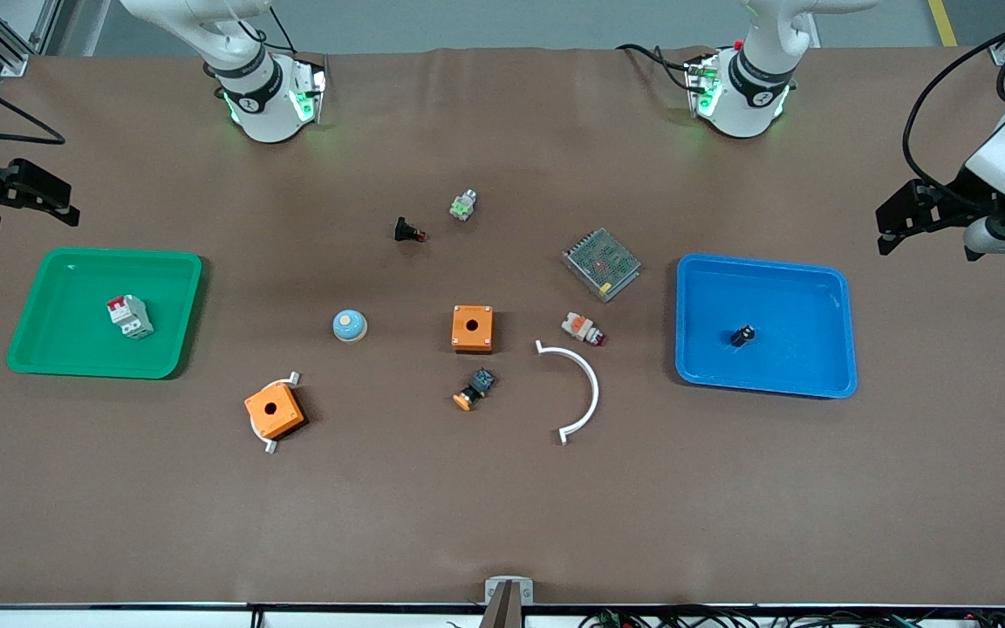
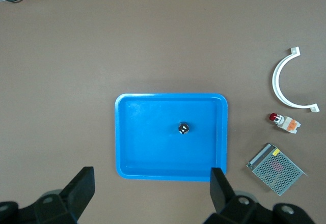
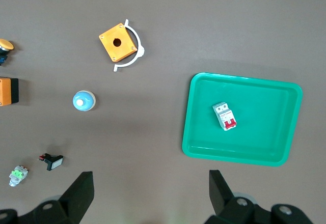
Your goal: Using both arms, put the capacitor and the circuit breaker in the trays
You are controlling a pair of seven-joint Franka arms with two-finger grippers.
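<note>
The circuit breaker [image 1: 129,316], a white-grey block with a red switch section, lies in the green tray [image 1: 49,344] at the right arm's end; the right wrist view shows it too [image 3: 225,116]. The capacitor [image 1: 742,336], a tiny black cylinder, lies in the blue tray [image 1: 816,301] at the left arm's end, and also shows in the left wrist view [image 2: 183,128]. My right gripper [image 1: 27,214] [image 3: 151,183] is open and empty, up over the table by the green tray. My left gripper [image 1: 926,240] [image 2: 153,183] is open and empty, up over the table by the blue tray.
Between the trays lie two orange boxes [image 1: 472,328] [image 1: 274,412], a white curved bracket [image 1: 577,392], a blue dome [image 1: 350,325], a black push-button with orange cap [image 1: 475,390], a metal mesh unit [image 1: 602,263], a white-and-orange part [image 1: 583,329], a black part [image 1: 409,231] and a silver-green part [image 1: 463,205].
</note>
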